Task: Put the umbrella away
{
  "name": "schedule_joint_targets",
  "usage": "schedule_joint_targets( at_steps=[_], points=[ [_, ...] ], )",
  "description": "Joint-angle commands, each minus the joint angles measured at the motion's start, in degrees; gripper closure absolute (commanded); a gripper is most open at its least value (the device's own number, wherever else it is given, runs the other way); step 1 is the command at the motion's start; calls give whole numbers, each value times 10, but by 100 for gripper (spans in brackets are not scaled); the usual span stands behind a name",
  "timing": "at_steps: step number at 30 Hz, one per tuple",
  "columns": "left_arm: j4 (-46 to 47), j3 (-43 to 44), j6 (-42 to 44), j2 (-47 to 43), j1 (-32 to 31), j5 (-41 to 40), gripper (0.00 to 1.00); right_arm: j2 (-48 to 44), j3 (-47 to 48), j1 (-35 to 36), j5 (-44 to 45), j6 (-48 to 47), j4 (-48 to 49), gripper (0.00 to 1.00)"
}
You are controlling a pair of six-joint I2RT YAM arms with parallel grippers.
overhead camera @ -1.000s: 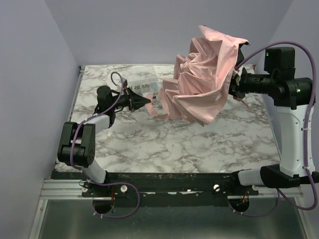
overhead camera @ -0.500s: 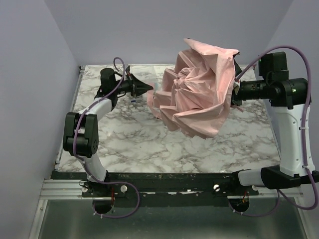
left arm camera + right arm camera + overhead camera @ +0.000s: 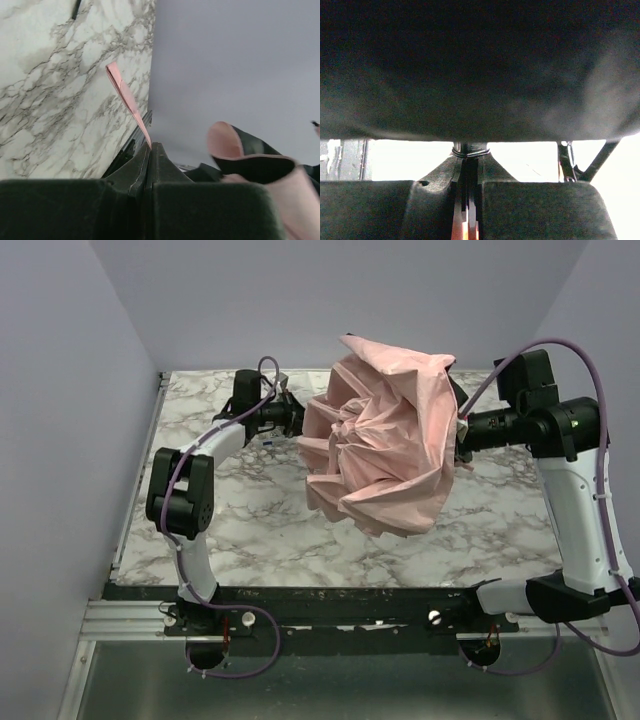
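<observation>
Big umbrella [image 3: 385,440] blocks table [image 3: 300,540] ctr & far side; near strip free.

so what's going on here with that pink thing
Two robot arms hold a crumpled pale pink fabric umbrella up between them over the marble table. The left fingers are shut on its thin pink strap; the right fingers are shut on a black part under the canopy. It isn't folded away yet.

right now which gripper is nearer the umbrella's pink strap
Left. The left gripper is shut right on the strap, pinching its end. The right gripper grips the umbrella on its opposite side, away from the strap.
</observation>
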Motion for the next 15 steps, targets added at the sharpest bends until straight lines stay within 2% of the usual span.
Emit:
schedule_joint_targets(
  at_steps=[1,10,15],
  points=[
    [-53,37,36,31,-1,-20,100,-19,-1,12,-40,-9,10,100],
    [-105,113,47,46,-23,-8,100,-14,-88,57,-1,-20,10,100],
    [-102,119,50,50,-40,-1,100,9,-110,94,52,-17,11,100]
  ],
)
